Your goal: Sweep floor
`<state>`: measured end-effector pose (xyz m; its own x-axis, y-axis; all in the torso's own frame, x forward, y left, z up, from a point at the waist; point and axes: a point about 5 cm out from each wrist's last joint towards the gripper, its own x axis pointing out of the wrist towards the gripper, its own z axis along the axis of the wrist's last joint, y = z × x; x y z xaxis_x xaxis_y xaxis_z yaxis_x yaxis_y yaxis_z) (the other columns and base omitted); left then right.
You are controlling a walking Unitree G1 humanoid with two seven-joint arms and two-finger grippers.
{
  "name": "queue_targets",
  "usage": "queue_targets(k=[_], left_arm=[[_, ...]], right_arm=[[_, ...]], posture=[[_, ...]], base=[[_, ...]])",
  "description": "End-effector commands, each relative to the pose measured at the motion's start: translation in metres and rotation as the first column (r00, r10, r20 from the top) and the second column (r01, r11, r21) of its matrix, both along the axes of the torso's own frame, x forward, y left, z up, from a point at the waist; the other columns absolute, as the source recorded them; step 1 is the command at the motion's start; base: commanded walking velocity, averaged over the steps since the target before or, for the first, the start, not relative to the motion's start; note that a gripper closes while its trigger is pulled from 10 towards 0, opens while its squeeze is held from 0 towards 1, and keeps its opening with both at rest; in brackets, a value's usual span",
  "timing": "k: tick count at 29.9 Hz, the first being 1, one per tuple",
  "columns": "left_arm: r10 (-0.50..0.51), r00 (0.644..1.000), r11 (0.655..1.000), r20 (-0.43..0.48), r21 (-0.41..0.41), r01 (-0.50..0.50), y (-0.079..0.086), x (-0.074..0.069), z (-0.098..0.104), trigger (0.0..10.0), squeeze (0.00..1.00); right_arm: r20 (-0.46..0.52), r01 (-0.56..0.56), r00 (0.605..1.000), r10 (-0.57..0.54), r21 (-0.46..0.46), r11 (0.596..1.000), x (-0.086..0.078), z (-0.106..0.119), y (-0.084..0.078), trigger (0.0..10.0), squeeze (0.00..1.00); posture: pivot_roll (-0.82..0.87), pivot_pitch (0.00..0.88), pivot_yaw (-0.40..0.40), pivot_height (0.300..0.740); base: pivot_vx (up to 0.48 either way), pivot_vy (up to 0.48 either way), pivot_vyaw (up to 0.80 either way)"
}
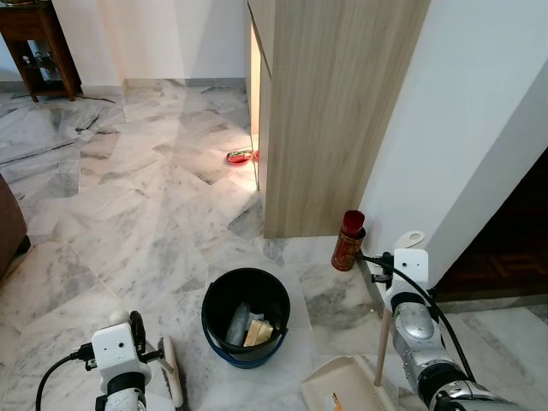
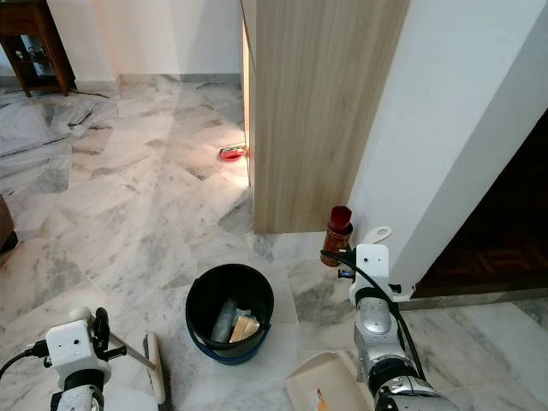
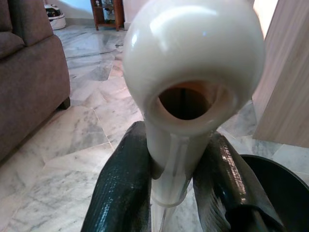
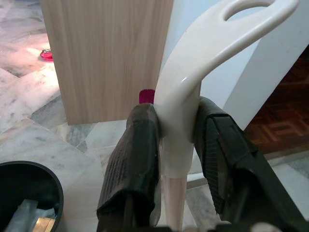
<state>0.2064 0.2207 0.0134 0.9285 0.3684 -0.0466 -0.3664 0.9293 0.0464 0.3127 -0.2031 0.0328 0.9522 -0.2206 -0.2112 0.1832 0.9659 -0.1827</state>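
The left gripper [image 3: 169,174] had its fingers [image 3: 120,188] closed tight on the white brush handle [image 3: 193,72], just under its rounded, holed end; in the head views that brush [image 1: 171,370] lay low over the marble floor [image 1: 128,223] at the robot's left, beside the black bucket [image 1: 246,315]. The bucket stood on the floor between the two arms and held a few scraps. To its right the cream dustpan [image 1: 347,387] rested on the floor with a small orange bit on it, its pale stick rising to a white looped handle [image 4: 203,58]. The right gripper [image 4: 176,159] had both fingers [image 4: 133,164] clamped on that handle below the loop. Just beyond, a red-and-gold can [image 1: 348,241] stood at the foot of the wooden cabinet [image 1: 334,111], near the corner where it met the white wall [image 1: 462,128]. A small red object [image 1: 240,157] lay on the floor by the cabinet's far edge. Open marble stretched away to the left and ahead, with a grey sofa [image 3: 29,82] at the left edge and a dark wooden stand [image 1: 34,43] in the far left corner.
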Motion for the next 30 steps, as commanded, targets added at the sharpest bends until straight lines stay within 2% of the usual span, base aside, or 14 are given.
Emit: queue_targets(k=[1,17,30], left_arm=[[-0.009,1.000,1.000,-0.010,0.013,0.009,-0.001,-0.001,-0.001,10.0,0.00],[-0.046,0.999,0.999,-0.008,0.012,0.046,-0.007,0.000,-0.002,10.0,0.00],[-0.065,0.998,0.998,-0.002,-0.009,0.065,-0.015,0.001,-0.005,10.0,0.00]], right_arm=[[0.020,0.006,1.000,-0.006,0.001,1.000,0.004,0.006,-0.003,10.0,0.00],[0.015,-0.050,0.999,0.049,0.062,0.997,0.003,0.000,0.016,10.0,0.00],[0.006,-0.051,0.999,0.051,0.086,0.995,0.001,-0.002,0.016,10.0,0.00]], posture=[[0.12,0.000,-0.060,0.740],[0.11,0.000,-0.044,0.740],[0.09,0.000,-0.046,0.740]], base=[[0.000,0.000,0.00],[0.000,0.000,0.00],[0.000,0.000,0.00]])
